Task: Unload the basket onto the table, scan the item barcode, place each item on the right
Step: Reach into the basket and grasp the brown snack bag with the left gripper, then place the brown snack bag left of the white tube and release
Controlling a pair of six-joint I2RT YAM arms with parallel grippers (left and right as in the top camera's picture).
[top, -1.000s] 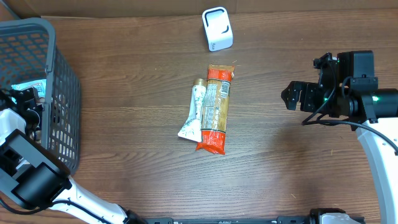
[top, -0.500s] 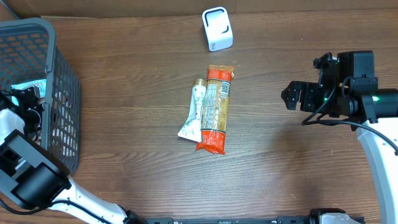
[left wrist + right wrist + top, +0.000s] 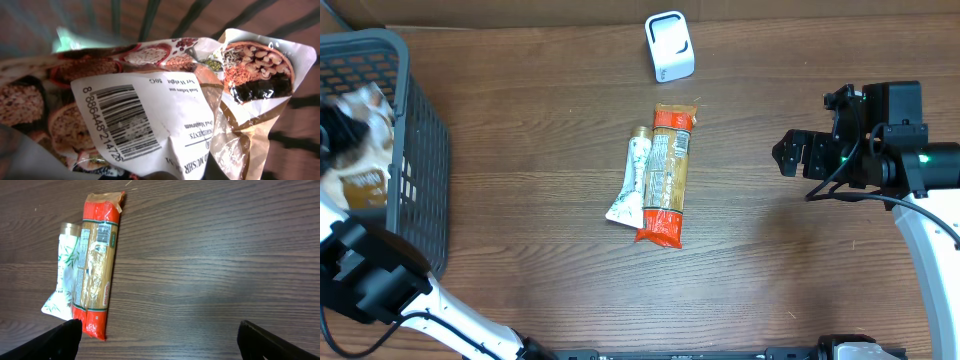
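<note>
left gripper clamped on a crinkled brown-and-white snack packet in the grey plastic mesh basket
the packet's white barcode label faces the left wrist camera, with the basket's bars blurred behind it. right gripper hangs with its jaws wide apart over the dark wooden table, well to the right of the long orange pasta pack and the white-green tube, which lie side by side, touching. white box-shaped scanner stands near the far edge, apart from both.

Crumpled food pouch shows its barcode label, apparently inside the basket.
</note>
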